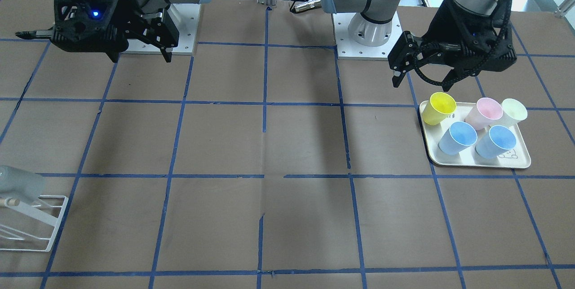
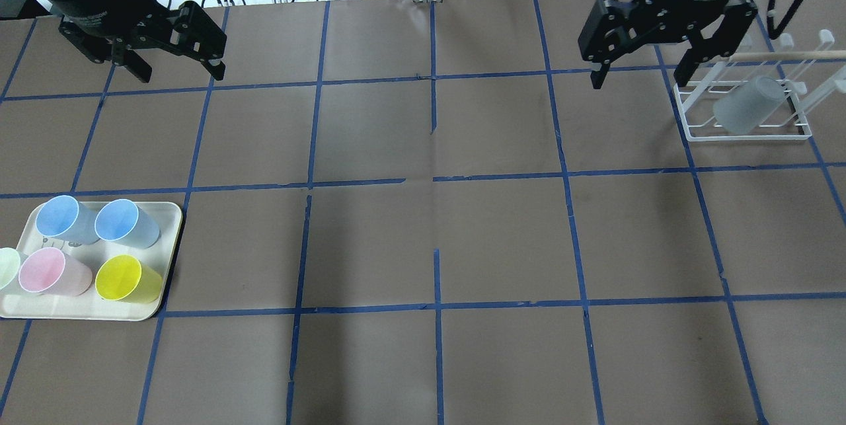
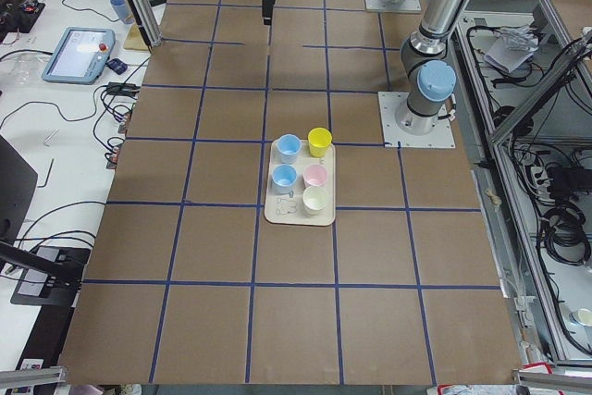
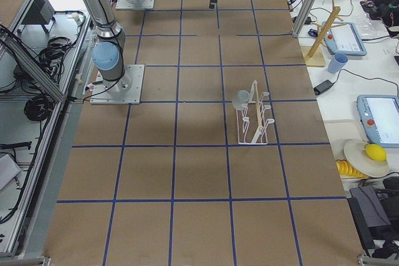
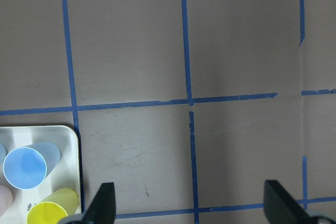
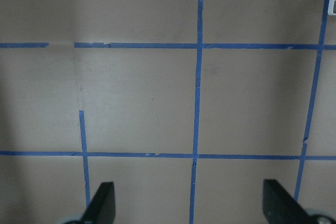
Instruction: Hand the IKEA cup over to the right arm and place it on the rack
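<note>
Plainly: IKEA cup (image 2: 750,105) pale-grey, tapered, lying tilted on rack (image 2: 747,137).

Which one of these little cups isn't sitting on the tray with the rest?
The pale-grey cup: it sits tilted on the white wire rack, across the table from the cream tray that holds the coloured cups.

My table (image 2: 502,240) is brown paper marked into squares by blue tape (image 2: 502,177). Toward its left end lies a cream tray (image 2: 79,309). Toward the right end, nearer the far edge, stands the white wire rack (image 2: 750,137). A left mount plate (image 1: 346,51) and a right mount plate (image 1: 186,19) sit along my edge.
</note>
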Available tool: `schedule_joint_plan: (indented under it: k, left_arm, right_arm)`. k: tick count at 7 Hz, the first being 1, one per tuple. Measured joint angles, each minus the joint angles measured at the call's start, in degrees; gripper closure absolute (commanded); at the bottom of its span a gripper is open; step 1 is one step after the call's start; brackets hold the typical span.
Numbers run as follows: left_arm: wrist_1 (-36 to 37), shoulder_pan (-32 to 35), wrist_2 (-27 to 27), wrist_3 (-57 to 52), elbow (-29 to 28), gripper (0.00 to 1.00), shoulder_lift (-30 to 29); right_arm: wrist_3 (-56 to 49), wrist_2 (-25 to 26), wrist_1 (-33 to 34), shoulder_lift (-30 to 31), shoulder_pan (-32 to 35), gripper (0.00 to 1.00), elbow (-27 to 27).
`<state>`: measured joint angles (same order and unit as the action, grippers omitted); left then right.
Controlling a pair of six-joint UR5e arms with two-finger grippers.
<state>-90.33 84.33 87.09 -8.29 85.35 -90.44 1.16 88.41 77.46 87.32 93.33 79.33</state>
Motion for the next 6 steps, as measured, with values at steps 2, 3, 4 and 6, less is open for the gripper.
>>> schedule_joint_plan:
  k: [2,3,4,6]
  left_arm:
    - [0.3,0.0,-0.1,-0.1,0.1,0.00,0.0]
    - [0.4,0.0,0.0,-0.2,0.1,0.00,0.0]
    - [0.4,0.0,0.0,-0.4,0.0,0.00,0.1]
    - [0.4,0.0,0.0,-0.9,-0.1,0.00,0.1]
  right_arm:
    - [-2.6,0.0,2.8,1.1,0.5,0.01,1.1]
    - [-2.9,0.1,4.7,1.3,0.5,0.01,1.7]
    - [-3.0,0.2,5.6,1.8,0.5,0.00,2.3]
    - [-3.0,0.6,5.9,3.3,0.5,0.00,3.8]
